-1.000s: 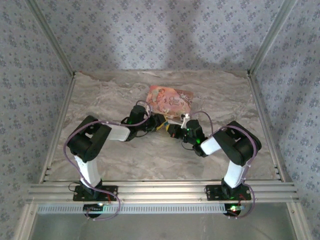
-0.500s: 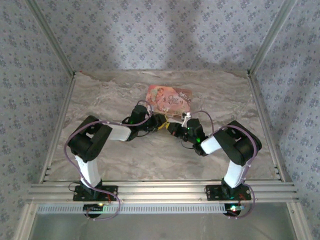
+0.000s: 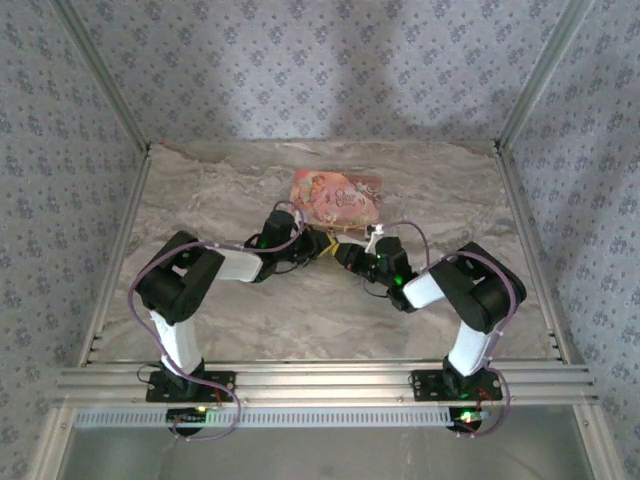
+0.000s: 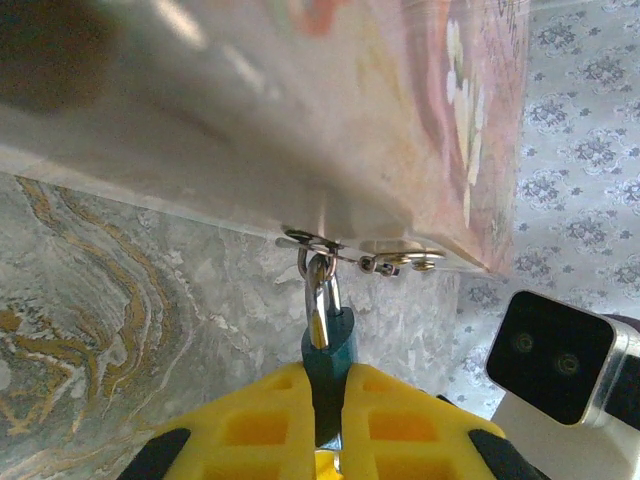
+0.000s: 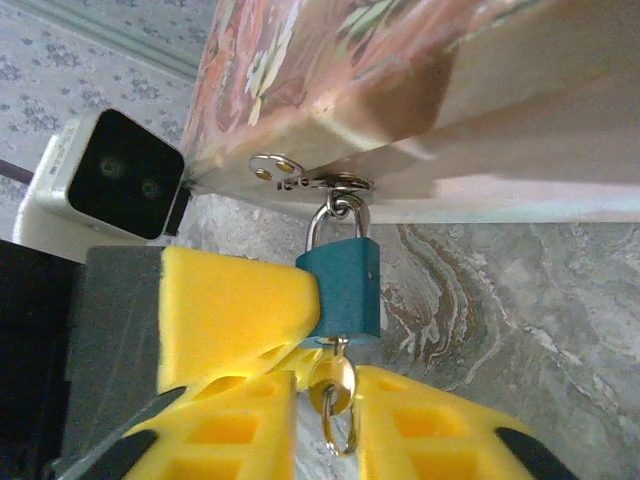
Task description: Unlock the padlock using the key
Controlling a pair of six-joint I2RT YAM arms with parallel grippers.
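Both wrists have crept a little further up the table point(image 3: 250, 310) since a second ago, and the pink box point(image 3: 338, 193) has been nudged back and slightly leftward with them.

Closest to me, the right gripper point(image 5: 327, 410) has eased off. Its yellow fingers point(image 5: 430, 435) now stand a little apart, with the key point(image 5: 333, 383) hanging between them and daylight on either side of its head. The key's blade is up in the bottom of the padlock point(image 5: 343, 288), and its key ring point(image 5: 340, 432) dangles free below.

Just beyond, the left gripper point(image 4: 328, 405) has done the opposite: it has closed in and is now clamped on the teal lock body from both sides, one pad point(image 5: 235, 300) pressed flat against the lock's flank.

Past that, the shackle point(image 4: 318, 285) is threaded through the hasp point(image 5: 330, 182) on the front edge of the box, and both its legs look seated in the body, so I'd say the lock has not popped yet.

My reading is that the job has been handed over: the lock is now held steady by the left arm, the key is in place, and the right arm has let go, probably to take a better hold for the turn. With the key loose for now, it could droop or slip out before it is pinched again.
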